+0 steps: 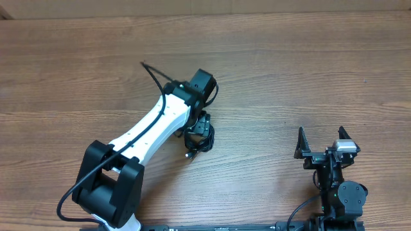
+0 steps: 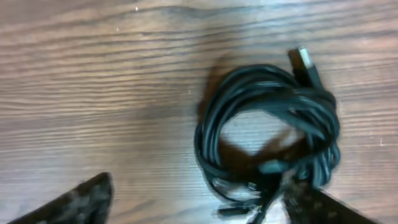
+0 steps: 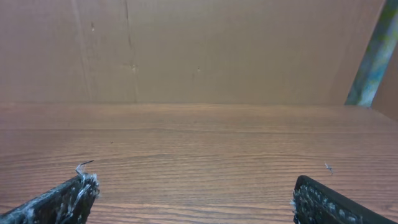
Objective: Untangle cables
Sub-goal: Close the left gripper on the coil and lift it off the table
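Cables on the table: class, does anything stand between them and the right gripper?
Nothing visible does. Only bare table lies between the right gripper and the cables, which sit bundled beneath the open left gripper.

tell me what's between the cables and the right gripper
Only bare table lies between the cables and the right gripper, with nothing else on that stretch. The overhead view shows it.

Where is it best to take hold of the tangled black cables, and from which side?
Probably the plug end, which sticks out free at one edge of the cables. Come straight down from above, across its narrow sides; the rest lies flat on the table in a knotted coil.
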Tool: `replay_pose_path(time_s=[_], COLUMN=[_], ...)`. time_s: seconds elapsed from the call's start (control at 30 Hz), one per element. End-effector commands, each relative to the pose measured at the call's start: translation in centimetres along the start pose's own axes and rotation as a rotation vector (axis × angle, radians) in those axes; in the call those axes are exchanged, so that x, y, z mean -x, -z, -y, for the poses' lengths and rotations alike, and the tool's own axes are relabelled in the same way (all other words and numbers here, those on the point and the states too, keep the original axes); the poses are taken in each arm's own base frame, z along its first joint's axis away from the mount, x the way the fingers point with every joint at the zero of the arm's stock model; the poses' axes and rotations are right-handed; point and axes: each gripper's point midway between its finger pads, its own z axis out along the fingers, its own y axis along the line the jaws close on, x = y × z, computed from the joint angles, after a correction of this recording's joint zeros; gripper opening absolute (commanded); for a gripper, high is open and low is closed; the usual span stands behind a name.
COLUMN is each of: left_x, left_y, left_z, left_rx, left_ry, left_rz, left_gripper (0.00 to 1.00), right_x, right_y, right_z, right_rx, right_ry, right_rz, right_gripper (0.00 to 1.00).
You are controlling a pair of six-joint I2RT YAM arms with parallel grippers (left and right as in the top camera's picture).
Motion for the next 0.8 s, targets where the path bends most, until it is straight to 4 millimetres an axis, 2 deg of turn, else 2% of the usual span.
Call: replay_pose_path(time_s=[0.0, 0.1, 0.2, 0.27, 0.33, 0.43, 0.5, 0.57, 0.7, 0.77], left_x=[-2.1, -3.7, -4.3, -4.0, -3.3, -1.6, -0.5, 0.7, 3.0, 4.1], left_y=[-2.3, -4.3, -5.3, -5.7, -5.7, -5.2, -4.3, -3.0, 0.3, 2.0], left_z=[0.0, 0.6, 1.0, 1.1, 0.7, -0.2, 0.0, 0.4, 1.0, 1.2], left_rx=[-0.022, -0.067, -0.099, -0.104, -0.084, -0.035, -0.048, -0.072, -0.09, -0.096], left_ry=[0.121, 0.126, 0.146, 0.147, 0.15, 0.151, 0.112, 0.051, -0.092, -0.136], left_rz=[-0.044, -0.076, -0.079, -0.058, -0.023, 0.044, 0.063, 0.078, 0.131, 0.16], left_gripper=[0.82, 0.75, 0.57, 0.36, 0.07, 0.04, 0.04, 0.04, 0.04, 0.04], right_x=[-0.2, -0.1, 0.0, 0.1, 0.2, 0.4, 0.5, 0.6, 0.3, -0.2], right_y=[0.0, 0.0, 0.0, 0.1, 0.2, 0.6, 0.9, 1.3, 1.8, 1.9], right_z=[0.3, -0.4, -1.2, -1.7, -2.6, -4.5, -5.5, -6.6, -7.7, -7.7], right_rx=[-0.014, 0.028, 0.07, 0.105, 0.157, 0.265, 0.324, 0.388, 0.449, 0.433], right_ry=[0.005, -0.004, -0.018, -0.152, -0.385, -0.711, -0.825, -0.846, -0.719, -0.729], right_rz=[0.004, 0.006, 0.01, 0.006, -0.011, -0.067, -0.108, -0.137, -0.155, -0.214], right_gripper=[1.0, 1.0, 1.0, 1.0, 1.0, 1.0, 1.0, 1.0, 1.0, 1.0])
